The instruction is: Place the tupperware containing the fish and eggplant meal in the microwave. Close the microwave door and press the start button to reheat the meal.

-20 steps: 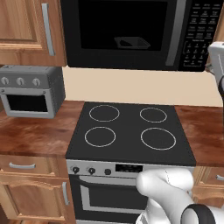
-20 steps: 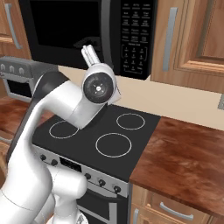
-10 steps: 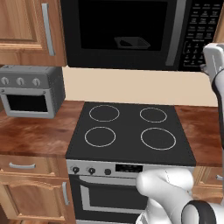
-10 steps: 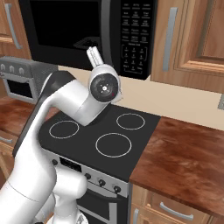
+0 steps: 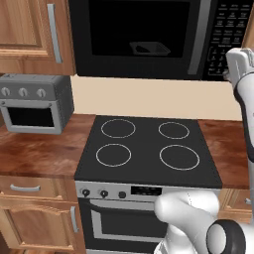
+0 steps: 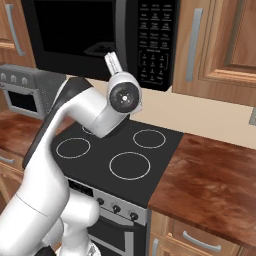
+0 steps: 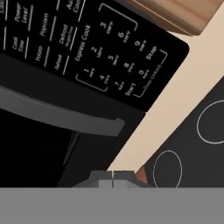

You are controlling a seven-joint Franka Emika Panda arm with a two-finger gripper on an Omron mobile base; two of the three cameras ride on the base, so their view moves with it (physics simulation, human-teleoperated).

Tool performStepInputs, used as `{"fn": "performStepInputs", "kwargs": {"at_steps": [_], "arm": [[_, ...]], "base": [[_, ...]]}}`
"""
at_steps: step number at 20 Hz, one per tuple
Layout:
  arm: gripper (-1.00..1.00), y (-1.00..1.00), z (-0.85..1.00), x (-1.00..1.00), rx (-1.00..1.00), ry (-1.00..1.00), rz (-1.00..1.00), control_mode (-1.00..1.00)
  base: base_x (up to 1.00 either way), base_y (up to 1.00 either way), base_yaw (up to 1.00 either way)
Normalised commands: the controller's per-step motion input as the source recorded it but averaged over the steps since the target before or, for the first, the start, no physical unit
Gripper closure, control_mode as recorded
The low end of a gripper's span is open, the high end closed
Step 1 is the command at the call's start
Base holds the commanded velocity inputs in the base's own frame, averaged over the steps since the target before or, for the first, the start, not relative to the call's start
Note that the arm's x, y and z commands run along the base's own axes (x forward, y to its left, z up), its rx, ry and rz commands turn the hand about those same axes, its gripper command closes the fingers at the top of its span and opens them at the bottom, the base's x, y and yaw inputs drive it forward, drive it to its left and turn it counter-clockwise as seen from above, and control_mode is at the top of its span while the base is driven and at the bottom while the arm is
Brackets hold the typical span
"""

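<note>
My gripper (image 7: 113, 178) has its fingertips pressed together, holding nothing, and is raised in front of the microwave (image 5: 149, 34) at the keypad (image 7: 87, 48) side. Over the last second my hand has moved sideways, closer to the panel: in the right base view it now sits further right, nearer the buttons. I judge I'm lining up for the Start button (image 7: 130, 91), the last step. The microwave door (image 5: 134, 37) is closed, black with dark glass, grey handle strip (image 7: 61, 114) beside the keypad. The tupperware (image 5: 150, 48) sits inside, a shallow rectangular outline behind the glass; the meal itself is too dim to make out.
</note>
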Motion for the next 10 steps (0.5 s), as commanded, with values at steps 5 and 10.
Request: {"fn": "performStepInputs", "kwargs": {"at_steps": [5, 10], "arm": [[1.00, -0.09, -0.01, 0.20, 0.00, 0.00, 0.00, -1.00], [1.00, -0.01, -0.08, 0.25, 0.00, 0.00, 0.00, -1.00]], "base": [[0.00, 0.00, 0.00], [0.00, 0.00, 0.00]]}}
